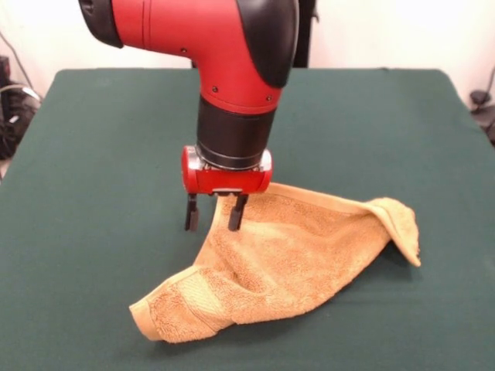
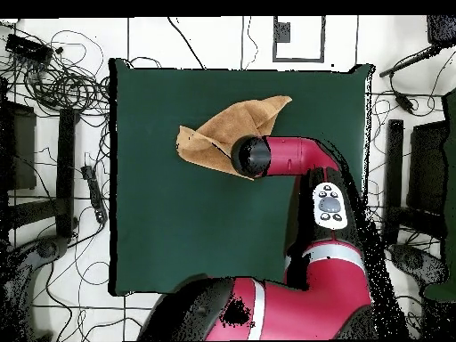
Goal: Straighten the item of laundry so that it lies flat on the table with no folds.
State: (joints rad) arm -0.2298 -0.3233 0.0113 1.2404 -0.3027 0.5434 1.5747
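Two fixed cameras, same table (image 1: 93, 154).
Front: low, close, facing arm. Overhead: high, straight down, whole table.

Looped, rough golden terry towel (image 1: 286, 263), matt green felt-like surface (image 1: 93, 154), glossy red plastic arm shell (image 1: 193, 31), black fingers (image 1: 191, 212)

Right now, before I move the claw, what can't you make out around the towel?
- Overhead view: the arm covers the claw and the towel edge under it.
- Front view: whether the claw, open, touches the towel; one finger overlaps its edge.
- Both views: what lies beneath the towel's folded layers.
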